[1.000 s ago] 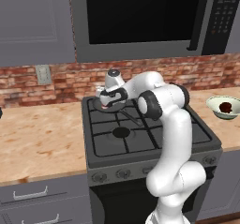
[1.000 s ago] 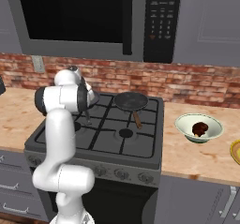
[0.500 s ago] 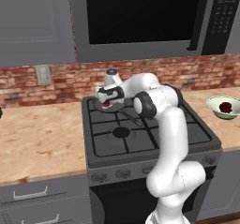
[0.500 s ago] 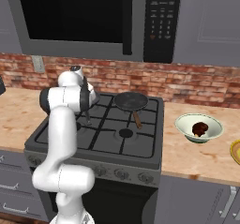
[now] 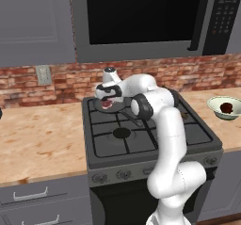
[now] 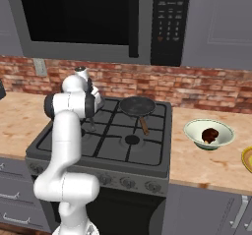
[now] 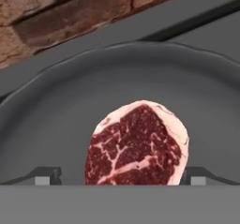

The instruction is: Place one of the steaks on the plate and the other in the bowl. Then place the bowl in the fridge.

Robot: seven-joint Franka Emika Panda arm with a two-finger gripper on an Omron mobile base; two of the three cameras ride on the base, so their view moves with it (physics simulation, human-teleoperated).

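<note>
Tool spread wide, tips cut off low — marbled steak between them in a dark pan. Far right: darker steak in the bowl on the counter.

Dark steak in pale bowl, empty pan on stove

A dark frying pan sits on the black stove beneath the microwave.
</note>
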